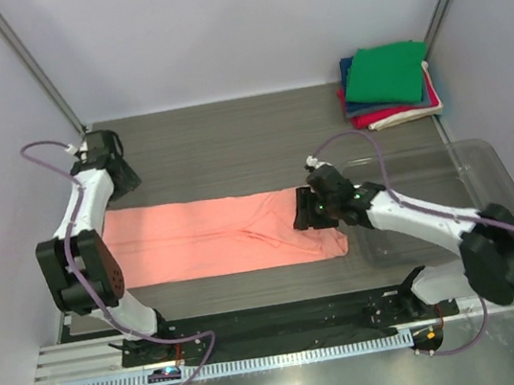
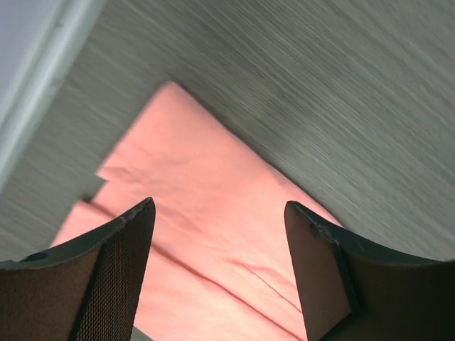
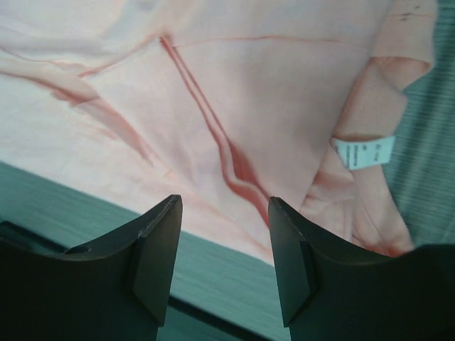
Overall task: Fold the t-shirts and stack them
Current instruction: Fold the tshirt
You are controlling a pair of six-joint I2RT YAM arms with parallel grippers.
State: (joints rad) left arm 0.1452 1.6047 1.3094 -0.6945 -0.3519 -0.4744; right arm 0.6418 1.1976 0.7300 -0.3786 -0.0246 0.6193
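A salmon-pink t-shirt (image 1: 215,237) lies flat across the table as a long folded strip. Its white neck label (image 3: 362,151) shows at the right end in the right wrist view. My left gripper (image 1: 126,183) hovers over the strip's far left corner, open, with only pink cloth (image 2: 192,170) below the gap (image 2: 219,204). My right gripper (image 1: 305,214) is above the strip's right end, open and holding nothing (image 3: 224,206). Folded t-shirts (image 1: 385,76) are stacked at the back right: green on top, navy, red and cream beneath.
A clear plastic tray (image 1: 486,168) stands at the right, under the right arm. Grey walls close in the table on the left, back and right. A metal rail (image 1: 259,333) runs along the near edge by the arm bases.
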